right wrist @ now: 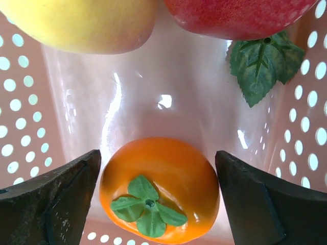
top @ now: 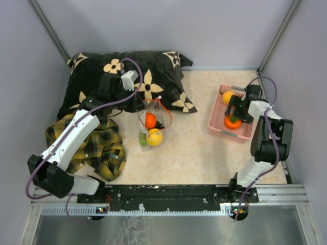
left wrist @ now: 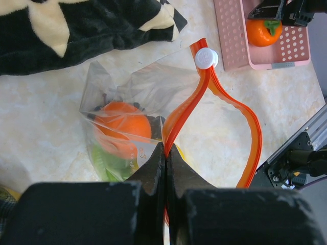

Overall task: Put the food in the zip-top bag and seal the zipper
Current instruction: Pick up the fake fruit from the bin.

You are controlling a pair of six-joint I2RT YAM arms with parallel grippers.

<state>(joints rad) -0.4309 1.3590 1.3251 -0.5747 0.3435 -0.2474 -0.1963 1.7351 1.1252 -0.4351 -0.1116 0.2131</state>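
The clear zip-top bag (top: 152, 125) stands on the table with its mouth apart. Inside it I see an orange (left wrist: 125, 122), a lemon (top: 154, 137) and a green piece (left wrist: 110, 161). My left gripper (left wrist: 166, 149) is shut on the red-orange zipper (left wrist: 186, 109) strip below its white slider (left wrist: 206, 58), holding the bag (left wrist: 153, 81) up from the pillow side. My right gripper (right wrist: 157, 161) is open, down in the pink basket (right wrist: 153, 97), with one finger on each side of a persimmon (right wrist: 159, 186) topped by green leaves. A yellow fruit (right wrist: 82, 23) and a red apple (right wrist: 240, 15) lie beyond it.
A black floral pillow (top: 127, 76) lies at the back left, with a yellow-black plaid cloth (top: 102, 145) in front of it under the left arm. The pink basket (top: 217, 120) sits near the right wall. A metal rail (top: 168, 194) runs along the near edge.
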